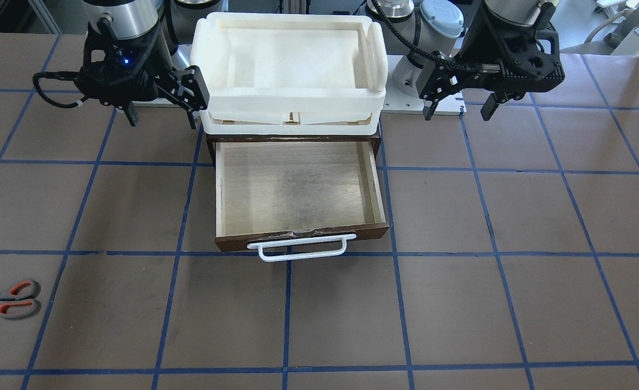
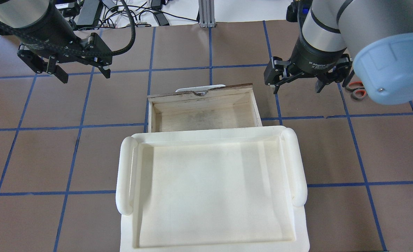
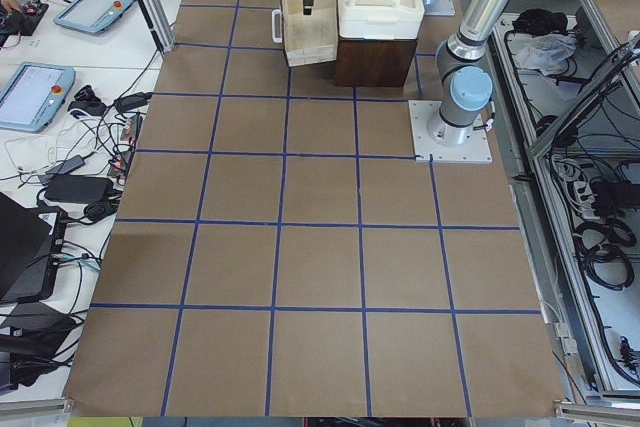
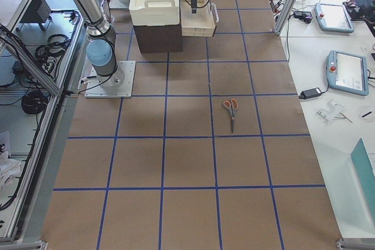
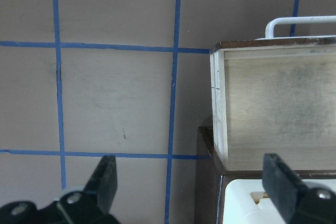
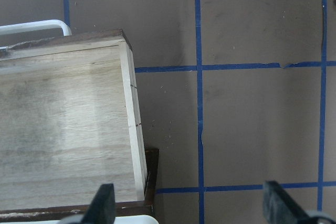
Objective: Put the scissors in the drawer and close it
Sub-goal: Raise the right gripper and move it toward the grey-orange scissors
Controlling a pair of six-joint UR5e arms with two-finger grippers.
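The scissors [image 1: 10,299] lie flat on the brown table, far out on my right side. They also show in the overhead view [image 2: 355,90], partly behind my right arm, and in the exterior right view [image 4: 231,109]. The drawer [image 1: 297,184] is pulled open and empty, its white bar handle [image 1: 297,248] facing away from me. My left gripper [image 2: 83,73] is open and empty, hovering left of the drawer [image 5: 278,108]. My right gripper [image 2: 297,87] is open and empty, hovering right of the drawer [image 6: 63,129], between it and the scissors.
A white plastic tray [image 2: 125,175] sits on top of the dark brown case [image 1: 211,143], above the drawer slot. Blue tape lines grid the table. Tablets and cables lie on a bench beyond the table's far edge.
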